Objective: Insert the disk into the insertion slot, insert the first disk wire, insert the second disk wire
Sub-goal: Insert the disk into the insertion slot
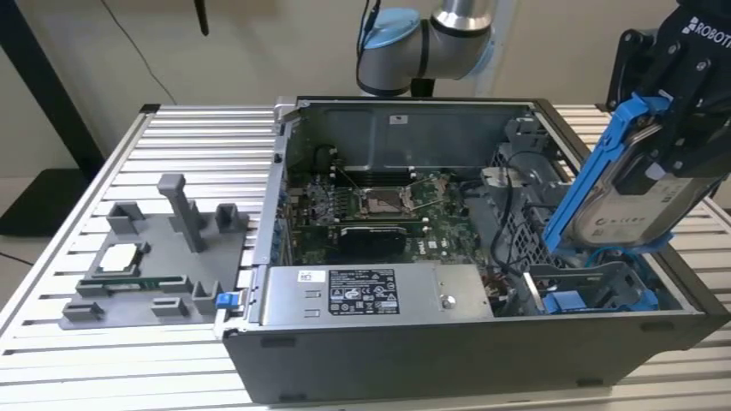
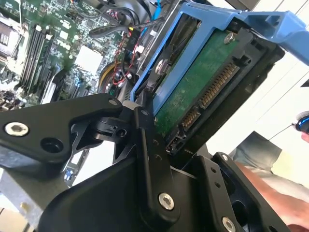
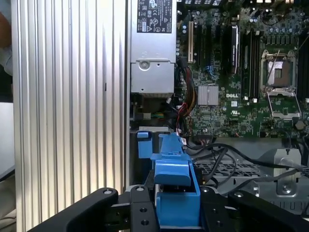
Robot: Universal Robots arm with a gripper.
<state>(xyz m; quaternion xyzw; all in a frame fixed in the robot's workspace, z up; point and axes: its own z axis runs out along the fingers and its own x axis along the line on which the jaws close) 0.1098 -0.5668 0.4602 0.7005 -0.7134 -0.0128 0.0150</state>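
My gripper [image 1: 676,128] is shut on the disk [image 1: 626,205], a silver-grey drive in a bright blue carrier frame [image 1: 594,163]. The disk hangs tilted on edge above the case's corner at the exterior view's right. Just below its lower end is the insertion slot [image 1: 594,289], a grey bay with blue fittings. In the second wrist view the disk's green circuit board [image 2: 203,87] and connector face the camera, clamped by the black fingers [image 2: 147,145]. In the first wrist view the blue carrier [image 3: 176,186] sits between the fingers [image 3: 140,210], over the perforated drive cage [image 3: 227,169].
The open computer case [image 1: 457,342] rests on a slatted aluminium table [image 1: 205,137]. Inside are the motherboard [image 1: 383,201], the grey power supply [image 1: 377,291] and loose cables [image 1: 520,171]. A grey fixture [image 1: 149,265] holding a chip stands at the exterior view's left. A person is beside the table.
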